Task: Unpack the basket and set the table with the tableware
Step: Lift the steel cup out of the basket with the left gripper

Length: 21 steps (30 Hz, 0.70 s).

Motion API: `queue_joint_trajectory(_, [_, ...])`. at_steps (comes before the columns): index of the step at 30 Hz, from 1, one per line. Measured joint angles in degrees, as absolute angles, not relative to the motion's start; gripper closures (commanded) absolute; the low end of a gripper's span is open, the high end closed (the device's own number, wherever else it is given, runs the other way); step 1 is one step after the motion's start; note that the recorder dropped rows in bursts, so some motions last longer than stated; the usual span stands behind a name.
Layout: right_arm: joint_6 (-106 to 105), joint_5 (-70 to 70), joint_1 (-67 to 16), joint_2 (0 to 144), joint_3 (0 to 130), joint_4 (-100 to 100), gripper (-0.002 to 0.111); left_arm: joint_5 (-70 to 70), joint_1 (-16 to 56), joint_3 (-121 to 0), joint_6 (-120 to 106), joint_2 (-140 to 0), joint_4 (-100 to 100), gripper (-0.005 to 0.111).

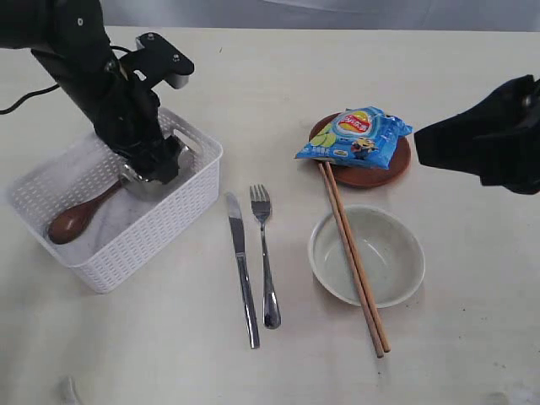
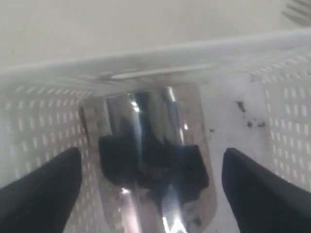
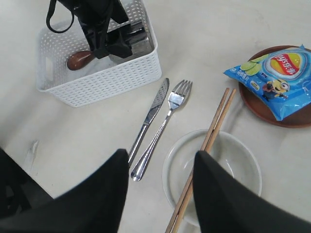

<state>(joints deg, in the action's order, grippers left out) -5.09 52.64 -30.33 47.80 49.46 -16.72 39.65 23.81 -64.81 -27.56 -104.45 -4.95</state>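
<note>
Left claw (image 2: 151,156) wide astride steel cup (image 2: 158,116) in basket (image 2: 146,57) — right claw (image 3: 161,158) half shut

- You see little of the cup (image 1: 150,179) in the exterior view: the left arm (image 1: 118,93) covers most of it.
- In the left wrist view the cup is blurred, its near end cut off.
- The chip bag (image 1: 354,135) hides much of the plate (image 1: 371,175).
- The right arm (image 1: 489,135) runs off the picture's edge.
</note>
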Motion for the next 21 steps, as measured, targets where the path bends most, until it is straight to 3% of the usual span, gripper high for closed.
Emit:
queue_joint_trajectory(3, [-5.1,52.8,-30.3,47.8,49.5,-16.7,0.067,39.7,23.8,-64.8,-26.5,-105.1,-4.0,0.035])
queue_joint_trajectory(6, [-5.1,52.8,-30.3,47.8,49.5,-16.7,0.067,40.0,23.8,-64.9,-26.3,-105.9,-4.3,0.047])
queue_joint_trajectory(9, [-5.1,52.8,-30.3,47.8,49.5,-16.7,0.067,40.5,23.8,-65.1,-26.3,-106.7,-5.5,0.067])
queue_joint_trajectory(12, [-5.0,52.8,-30.3,47.8,49.5,-16.7,0.067,41.0,23.8,-65.5,-26.3,-107.2,-5.6,0.101])
queue_joint_trajectory(13, [-5.0,52.8,-30.3,47.8,49.5,-16.7,0.067,41.1,23.8,-65.5,-26.3,-107.2,-5.6,0.106])
queue_joint_trajectory(21, [-5.0,53.0,-30.3,47.8,49.5,-16.7,0.067,41.0,23.8,-65.3,-26.3,-105.0,-5.6,0.107])
